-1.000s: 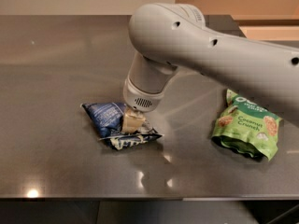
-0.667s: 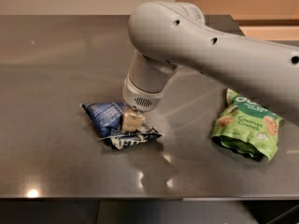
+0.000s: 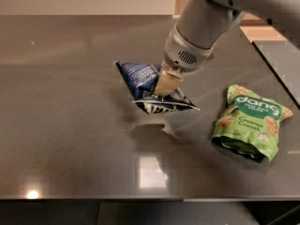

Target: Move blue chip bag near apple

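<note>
Gripping the blue chip bag [image 3: 149,89] near its middle, the end effector [image 3: 167,85] was clenched on the crinkled foil and held the bag tilted just above the dark bench [image 3: 70,125], while a green Dang Coconut Crunch pouch [image 3: 251,121] lay well apart on the view's right side.

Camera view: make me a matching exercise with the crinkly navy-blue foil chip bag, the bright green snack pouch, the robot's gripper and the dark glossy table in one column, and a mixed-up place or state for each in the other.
1. navy-blue foil chip bag
2. bright green snack pouch
3. gripper
4. dark glossy table

a. lies at the right, untouched
b. shows bright reflections near the front edge
c. crumpled, pinched from above
d. shut on the bag, mid-picture

Pairs: 1-c, 2-a, 3-d, 4-b.
</note>
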`<state>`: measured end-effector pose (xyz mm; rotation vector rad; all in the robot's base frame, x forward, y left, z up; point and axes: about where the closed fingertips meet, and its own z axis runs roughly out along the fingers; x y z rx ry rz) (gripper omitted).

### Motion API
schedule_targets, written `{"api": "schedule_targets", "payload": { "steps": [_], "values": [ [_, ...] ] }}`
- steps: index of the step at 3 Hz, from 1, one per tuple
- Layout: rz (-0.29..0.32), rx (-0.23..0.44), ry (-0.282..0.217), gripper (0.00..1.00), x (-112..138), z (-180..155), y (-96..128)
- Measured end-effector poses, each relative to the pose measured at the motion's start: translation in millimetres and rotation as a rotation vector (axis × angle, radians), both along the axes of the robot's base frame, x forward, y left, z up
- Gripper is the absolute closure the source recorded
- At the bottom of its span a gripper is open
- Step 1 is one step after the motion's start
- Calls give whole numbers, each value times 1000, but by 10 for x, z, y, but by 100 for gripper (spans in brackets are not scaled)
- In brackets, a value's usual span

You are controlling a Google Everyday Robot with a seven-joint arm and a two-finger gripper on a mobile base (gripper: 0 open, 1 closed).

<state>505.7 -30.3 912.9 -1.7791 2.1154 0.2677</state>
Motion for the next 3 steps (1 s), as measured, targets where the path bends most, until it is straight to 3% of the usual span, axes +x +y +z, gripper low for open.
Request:
{"api": "schedule_targets", "payload": {
  "steps": [1,3],
  "values": [
    [-96,21,-9,100,243,397,-490],
    [-358,-26,20,100,834,502,-1367]
  ]
}}
